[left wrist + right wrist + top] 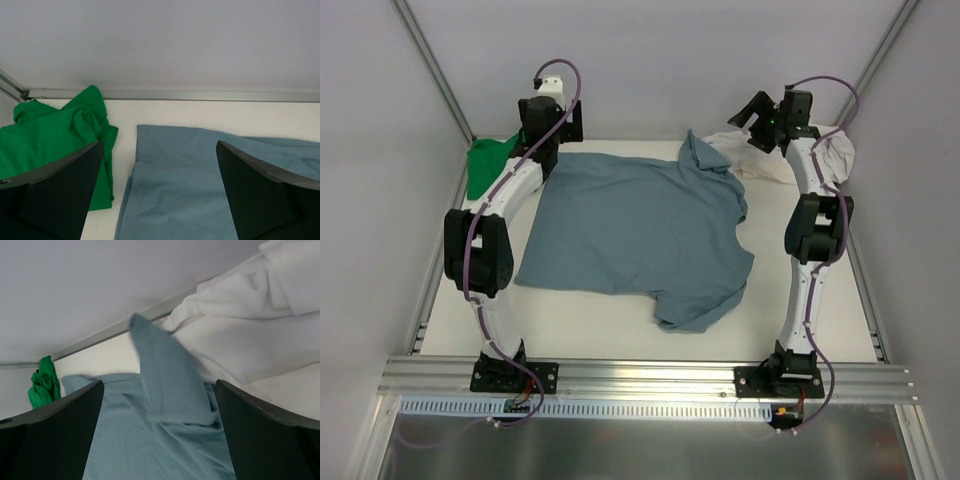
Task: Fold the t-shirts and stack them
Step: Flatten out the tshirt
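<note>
left pincer (pixel 157 146) wide open and empty above the blue t-shirt (pixel 640 230), which lies spread on the white table (pixel 590 325). right pincer (pixel 159 385) gapes too, gripping nothing. green t-shirt (pixel 485 165) bunched far left, cream t-shirt (pixel 752 168) heaped far right. pale walls (pixel 620 60) all round.

You have a white tabletop (pixel 590 325) before you, plain pale grey walls (pixel 650 60) closing it in on three sides, slim metal posts (pixel 432 65) rising in your far corners, a ribbed aluminium rail (pixel 650 377) across your near edge, soft even light throughout.
</note>
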Robot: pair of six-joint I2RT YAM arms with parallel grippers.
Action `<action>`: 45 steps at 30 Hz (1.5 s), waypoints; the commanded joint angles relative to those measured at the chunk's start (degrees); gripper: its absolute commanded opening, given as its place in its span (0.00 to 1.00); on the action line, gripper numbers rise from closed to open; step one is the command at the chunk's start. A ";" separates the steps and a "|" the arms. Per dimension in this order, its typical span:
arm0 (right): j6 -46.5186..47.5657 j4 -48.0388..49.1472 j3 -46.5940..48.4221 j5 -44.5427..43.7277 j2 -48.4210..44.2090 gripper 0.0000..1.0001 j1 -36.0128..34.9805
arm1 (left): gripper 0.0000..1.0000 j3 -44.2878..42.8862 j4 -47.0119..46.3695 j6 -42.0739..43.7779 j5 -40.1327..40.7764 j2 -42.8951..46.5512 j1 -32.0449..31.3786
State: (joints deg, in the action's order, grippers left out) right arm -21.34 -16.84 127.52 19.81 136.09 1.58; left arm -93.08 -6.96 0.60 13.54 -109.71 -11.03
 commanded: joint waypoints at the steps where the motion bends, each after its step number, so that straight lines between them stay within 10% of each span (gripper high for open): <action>1: 4.02 0.69 1.15 0.41 -7.23 0.99 1.75 | 0.99 0.61 -5.17 0.54 2.28 3.97 -1.01; 10: 6.49 -8.45 -27.17 -1.61 -34.17 0.99 3.87 | 0.99 6.65 21.77 -12.96 -5.18 16.36 -0.66; 17: 9.12 -15.67 -60.32 -3.29 -58.53 1.00 -0.61 | 0.99 26.17 26.73 -22.04 -15.65 31.38 -0.66; 27: 9.48 -26.67 -81.01 -7.86 -79.21 0.92 -7.56 | 0.99 39.44 28.59 -28.89 -24.70 40.53 -0.93; 39: 11.32 -18.06 -85.16 -5.66 -64.56 0.89 -7.91 | 0.98 36.22 29.11 -28.64 -25.49 43.36 -1.37; 45: 11.50 -14.54 -85.25 -4.17 -57.88 0.63 -8.18 | 0.99 31.73 31.13 -27.67 -24.88 40.99 -1.37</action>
State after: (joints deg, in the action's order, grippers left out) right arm -10.41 -34.44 42.19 14.28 77.08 -6.26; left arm -58.43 23.29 -27.44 -10.39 -67.85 -12.03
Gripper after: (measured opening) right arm 0.663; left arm 0.985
